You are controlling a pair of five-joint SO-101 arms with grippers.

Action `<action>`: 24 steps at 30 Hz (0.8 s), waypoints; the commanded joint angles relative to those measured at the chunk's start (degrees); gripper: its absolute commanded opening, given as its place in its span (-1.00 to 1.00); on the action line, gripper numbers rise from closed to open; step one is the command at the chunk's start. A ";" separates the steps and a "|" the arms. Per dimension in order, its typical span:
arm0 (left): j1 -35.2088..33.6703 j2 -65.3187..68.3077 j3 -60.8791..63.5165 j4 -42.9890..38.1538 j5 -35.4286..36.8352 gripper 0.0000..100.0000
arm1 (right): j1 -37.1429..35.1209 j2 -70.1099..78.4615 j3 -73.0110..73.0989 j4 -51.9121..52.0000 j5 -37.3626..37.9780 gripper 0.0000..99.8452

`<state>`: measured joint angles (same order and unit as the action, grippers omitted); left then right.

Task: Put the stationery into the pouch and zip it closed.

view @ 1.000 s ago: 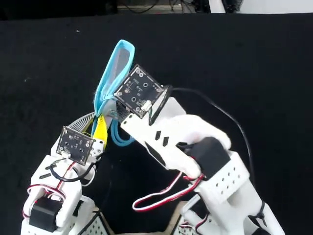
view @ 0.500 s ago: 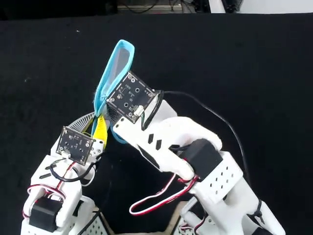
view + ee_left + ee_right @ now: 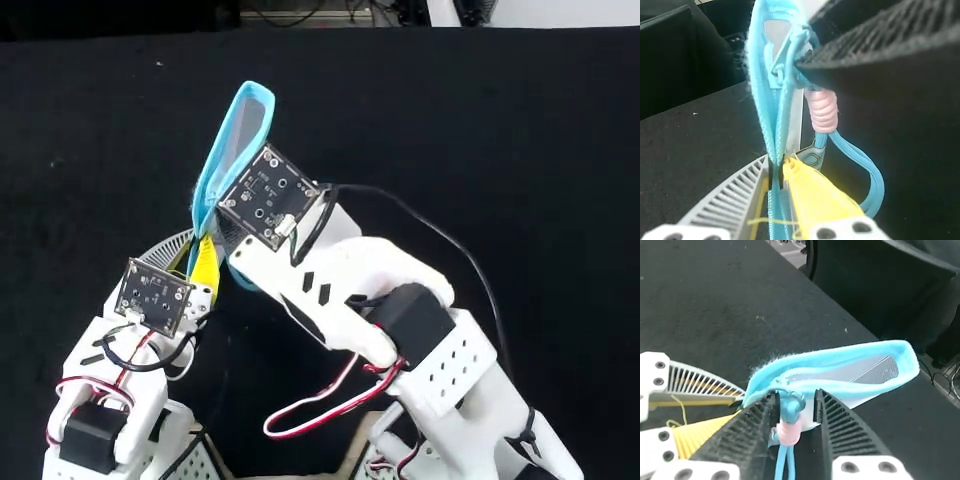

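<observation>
We see the left tool point(image 3: 776, 166) with its grey and yellow fingers pinched tight on the near end of the blue mesh pouch point(image 3: 236, 135). The pouch stands on edge and stretches away from the tool over the black surface point(image 3: 480, 130). Just beside it, the right tool point(image 3: 795, 399) has its black ribbed fingers part open, on either side of the zip pull point(image 3: 790, 404) at that same end. A pink bead point(image 3: 788, 432) and a looped blue cord point(image 3: 876, 177) hang below the pull.

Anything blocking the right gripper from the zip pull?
Nothing visible. The right gripper has its fingers on either side of the zip pull, with the pink bead hanging between them. The left gripper clamps the pouch at its end.
</observation>
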<state>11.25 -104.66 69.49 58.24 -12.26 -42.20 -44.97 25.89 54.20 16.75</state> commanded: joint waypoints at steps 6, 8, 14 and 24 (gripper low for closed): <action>0.04 0.09 -4.00 0.26 -0.26 -0.94 | -0.62 -1.54 -0.66 -2.64 0.53 -0.77; 0.22 0.09 -4.00 0.26 -0.26 -0.94 | -0.62 -1.54 -0.66 -2.64 0.53 -0.77; 0.22 0.09 -4.00 0.26 -0.26 -0.94 | -0.62 -1.54 0.13 -2.64 0.53 -0.77; -0.13 0.09 -4.00 0.26 -0.26 -0.94 | -0.53 -1.98 1.98 -4.48 1.93 -0.93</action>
<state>10.99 -104.66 69.49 58.24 -12.26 -42.20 -45.05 28.26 51.47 16.75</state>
